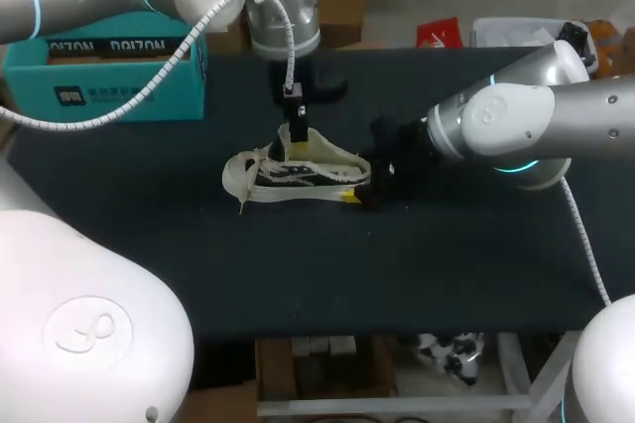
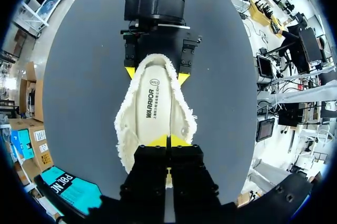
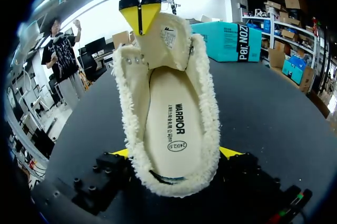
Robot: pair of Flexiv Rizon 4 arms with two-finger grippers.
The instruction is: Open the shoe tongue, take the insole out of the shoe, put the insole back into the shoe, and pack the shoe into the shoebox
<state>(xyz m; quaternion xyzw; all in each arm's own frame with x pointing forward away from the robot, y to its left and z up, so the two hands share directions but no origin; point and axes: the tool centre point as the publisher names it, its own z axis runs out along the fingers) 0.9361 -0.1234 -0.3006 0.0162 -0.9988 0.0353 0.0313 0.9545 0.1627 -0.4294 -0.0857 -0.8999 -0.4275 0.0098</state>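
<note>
Our left gripper [image 1: 295,132] is pinching the tongue [image 1: 301,148] from above in the head view and holding it up off the shoe [image 1: 283,177], while our right gripper [image 1: 357,193] is clamping the heel [image 1: 347,177]. The shoebox [image 1: 109,75] is sitting to the left of the left gripper. From the left wrist, closed tips are gripping the tongue, with the insole [image 2: 154,103] lying flat just ahead of them. From the right wrist, our fingers [image 3: 121,153] are pressing both sides of the heel. We are judging the tongue-opening step almost done; next, one gripper needs to release and reach in for the insole's edge.
</note>
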